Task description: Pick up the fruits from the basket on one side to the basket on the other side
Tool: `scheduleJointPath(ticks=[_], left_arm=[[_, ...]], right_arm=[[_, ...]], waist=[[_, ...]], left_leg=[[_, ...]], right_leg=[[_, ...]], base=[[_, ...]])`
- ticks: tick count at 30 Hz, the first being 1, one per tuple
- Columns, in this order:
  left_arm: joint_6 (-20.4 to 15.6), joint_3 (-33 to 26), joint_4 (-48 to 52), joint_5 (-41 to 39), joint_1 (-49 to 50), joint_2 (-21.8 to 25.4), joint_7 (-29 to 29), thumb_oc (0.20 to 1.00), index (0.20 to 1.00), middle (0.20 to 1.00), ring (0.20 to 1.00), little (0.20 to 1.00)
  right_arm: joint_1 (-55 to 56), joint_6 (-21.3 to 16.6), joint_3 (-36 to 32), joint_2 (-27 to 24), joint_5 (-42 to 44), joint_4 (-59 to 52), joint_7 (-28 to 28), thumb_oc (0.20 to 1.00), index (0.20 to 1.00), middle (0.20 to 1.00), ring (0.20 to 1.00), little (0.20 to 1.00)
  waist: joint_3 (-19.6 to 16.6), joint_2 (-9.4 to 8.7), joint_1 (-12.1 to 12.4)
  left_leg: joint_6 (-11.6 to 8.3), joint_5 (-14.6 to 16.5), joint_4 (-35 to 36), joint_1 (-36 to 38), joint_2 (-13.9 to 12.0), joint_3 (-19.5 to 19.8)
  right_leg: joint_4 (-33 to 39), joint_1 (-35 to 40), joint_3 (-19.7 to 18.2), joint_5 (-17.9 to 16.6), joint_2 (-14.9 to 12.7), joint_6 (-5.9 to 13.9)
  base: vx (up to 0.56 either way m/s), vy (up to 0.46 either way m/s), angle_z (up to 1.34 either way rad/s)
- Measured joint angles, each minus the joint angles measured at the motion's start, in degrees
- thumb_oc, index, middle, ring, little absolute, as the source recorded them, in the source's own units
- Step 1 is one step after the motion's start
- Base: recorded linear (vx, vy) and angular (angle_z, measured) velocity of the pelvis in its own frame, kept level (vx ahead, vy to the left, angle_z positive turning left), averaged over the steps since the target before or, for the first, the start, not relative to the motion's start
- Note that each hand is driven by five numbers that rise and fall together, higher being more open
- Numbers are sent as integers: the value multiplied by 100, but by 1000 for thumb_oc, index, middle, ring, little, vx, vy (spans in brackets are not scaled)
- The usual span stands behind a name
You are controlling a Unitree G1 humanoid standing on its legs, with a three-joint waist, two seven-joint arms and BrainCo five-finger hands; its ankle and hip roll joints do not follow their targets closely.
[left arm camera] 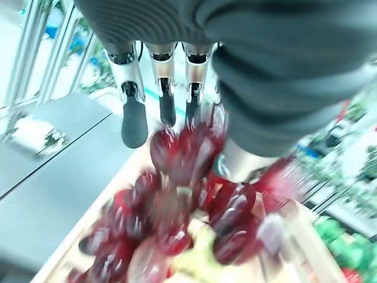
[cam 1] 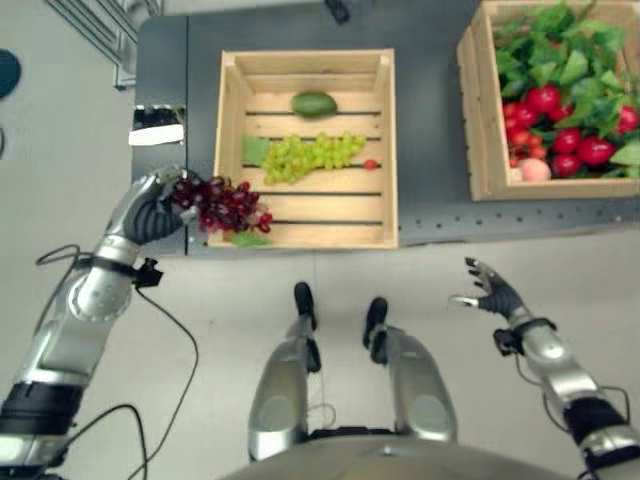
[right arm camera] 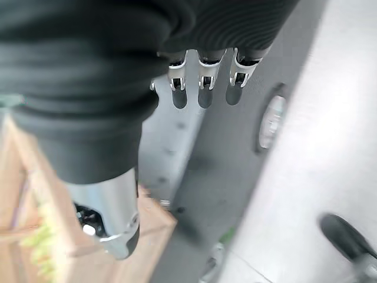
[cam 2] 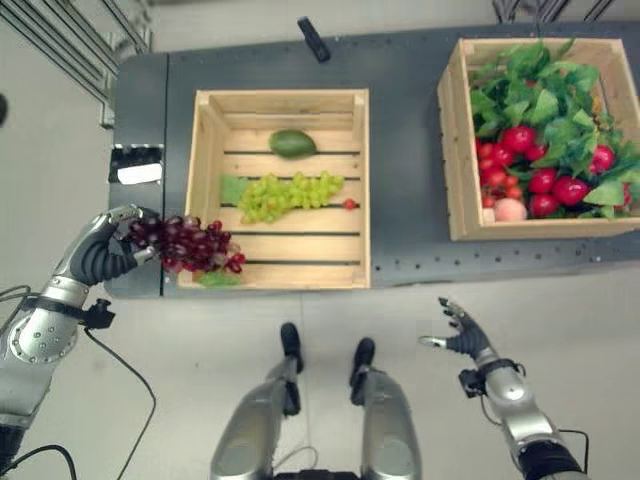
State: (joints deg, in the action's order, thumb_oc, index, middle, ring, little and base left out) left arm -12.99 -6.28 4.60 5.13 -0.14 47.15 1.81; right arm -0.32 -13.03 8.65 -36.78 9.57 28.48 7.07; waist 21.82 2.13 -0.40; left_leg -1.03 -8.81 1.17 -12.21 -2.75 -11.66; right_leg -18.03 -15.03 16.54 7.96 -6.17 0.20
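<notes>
My left hand (cam 1: pixel 155 208) is shut on a bunch of dark red grapes (cam 1: pixel 222 206), held over the near left corner of the middle wooden crate (cam 1: pixel 232 120); the wrist view shows the grapes (left arm camera: pixel 188 206) hanging under the curled fingers (left arm camera: pixel 134 121). In that crate lie a green grape bunch (cam 1: pixel 312 155), an avocado (cam 1: pixel 314 104) and a small red fruit (cam 1: pixel 370 164). The right crate (cam 1: pixel 478 130) holds red fruits (cam 1: pixel 570 140), a peach-coloured one (cam 1: pixel 535 169) and green leaves. My right hand (cam 1: pixel 495 290) hangs open in front of the table edge, off to the right.
Both crates stand on a dark grey table (cam 1: pixel 430 130). A small black-and-white object (cam 1: pixel 157 128) lies on the table's left end. A metal rack (cam 2: pixel 70 50) stands beyond the table at the far left. Grey floor lies in front of the table.
</notes>
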Motion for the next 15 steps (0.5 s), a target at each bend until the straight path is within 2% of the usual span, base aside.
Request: scheduleJointPath(ticks=[3,5,6,7,9,11,15], left_arm=[[-128,-27,159,-210,64,-3,-98,200,200,200,200,200],[-162,-117,256,-413,135,7,-290,200,200,200,200,200],[-180,-154,285,-485,176,9,-323,200,200,200,200,200],[-194,-182,323,-669,163,19,-442,200,200,200,200,200],[-272,-183,354,-853,202,38,-483,200,200,200,200,200],[-269,-175,351,-890,198,46,-539,200,200,200,200,200],[-273,-180,334,-942,211,68,-607,200,200,200,200,200]], right_arm=[[154,44,-58,-201,-3,-262,164,1000,1000,1000,1000,1000],[300,76,-128,-716,8,-823,442,1000,1000,1000,1000,1000],[280,81,-193,-794,11,-910,486,1000,1000,1000,1000,1000],[242,124,-215,-1250,10,-1255,637,1000,1000,1000,1000,1000],[142,68,-497,-1454,53,-1461,700,1000,1000,1000,1000,1000],[-2,77,-573,-1766,81,-1676,787,1000,1000,1000,1000,1000],[-291,49,-621,-1792,241,-1727,809,1000,1000,1000,1000,1000]], waist=[[-411,36,-13],[-550,72,-15],[-659,57,-16],[-749,76,-23],[-975,27,-22],[-1029,22,-21],[-1304,-15,5]], left_leg=[[-59,61,52,83,-3,2],[-29,39,91,263,7,22],[-47,56,105,272,4,32],[-51,59,155,405,8,59],[-78,82,168,468,-4,68],[-79,83,192,585,-5,74],[-98,107,251,713,-15,77]], right_leg=[[116,124,29,30,46,61],[214,326,50,0,58,58],[253,343,54,6,50,64],[351,526,83,-11,82,68],[454,615,103,4,104,88],[511,759,116,-10,123,75],[644,925,130,-3,162,91]], base=[[99,18,3],[135,28,4],[73,17,2],[62,16,3],[97,14,4],[132,16,4],[85,5,1]])
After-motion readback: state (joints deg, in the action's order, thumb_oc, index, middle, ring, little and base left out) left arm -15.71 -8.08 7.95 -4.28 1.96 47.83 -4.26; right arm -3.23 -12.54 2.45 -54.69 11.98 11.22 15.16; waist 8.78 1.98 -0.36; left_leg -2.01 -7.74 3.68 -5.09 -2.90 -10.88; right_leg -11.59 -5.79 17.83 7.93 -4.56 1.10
